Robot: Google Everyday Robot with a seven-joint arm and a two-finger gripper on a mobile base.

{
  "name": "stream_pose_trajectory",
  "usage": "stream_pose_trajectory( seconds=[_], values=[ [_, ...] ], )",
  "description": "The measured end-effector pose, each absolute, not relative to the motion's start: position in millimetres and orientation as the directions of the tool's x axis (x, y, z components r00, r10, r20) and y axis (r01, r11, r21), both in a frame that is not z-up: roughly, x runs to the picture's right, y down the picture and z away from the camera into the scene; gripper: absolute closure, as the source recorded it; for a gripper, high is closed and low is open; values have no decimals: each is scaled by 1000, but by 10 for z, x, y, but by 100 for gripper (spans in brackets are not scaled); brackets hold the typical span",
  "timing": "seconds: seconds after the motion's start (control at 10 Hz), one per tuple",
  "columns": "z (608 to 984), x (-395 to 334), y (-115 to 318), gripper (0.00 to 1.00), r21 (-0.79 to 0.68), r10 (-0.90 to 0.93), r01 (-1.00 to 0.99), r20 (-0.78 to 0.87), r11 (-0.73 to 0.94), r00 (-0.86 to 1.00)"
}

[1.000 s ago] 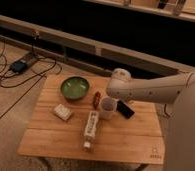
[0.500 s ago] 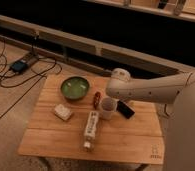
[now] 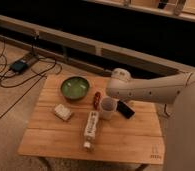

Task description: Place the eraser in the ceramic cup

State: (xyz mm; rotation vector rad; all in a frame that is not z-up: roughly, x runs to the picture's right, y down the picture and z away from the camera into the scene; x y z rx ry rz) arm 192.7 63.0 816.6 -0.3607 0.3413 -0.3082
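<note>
The black eraser [image 3: 126,109] lies flat on the wooden table [image 3: 126,137], just right of the white ceramic cup [image 3: 108,107]. The cup stands upright near the table's middle. My white arm reaches in from the right, and its rounded end sits above the cup and eraser. My gripper [image 3: 121,103] hangs under that end, by the far end of the eraser and beside the cup. The arm hides most of it.
A green bowl [image 3: 74,87] stands at the back left. A small red object [image 3: 96,98] lies between bowl and cup. A cream block [image 3: 62,112] lies at the left, and a white bottle [image 3: 91,127] lies in front of the cup. Cables run across the floor at the left.
</note>
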Motion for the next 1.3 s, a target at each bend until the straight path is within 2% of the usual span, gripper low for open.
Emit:
stream_pose_trajectory(
  seconds=[0.3,0.4,0.6,1.0,1.3],
  values=[
    [8309,2086,633,64,-396,-358,226,-301,890,884],
    [8328,2145,629,68,-397,-355,219,-312,891,881],
    [8323,2122,648,68,-400,-358,218,-319,890,878],
    [8480,2293,663,43,-401,-359,206,-356,893,863],
    [8526,2314,632,42,-405,-366,206,-372,891,853]
  ],
)
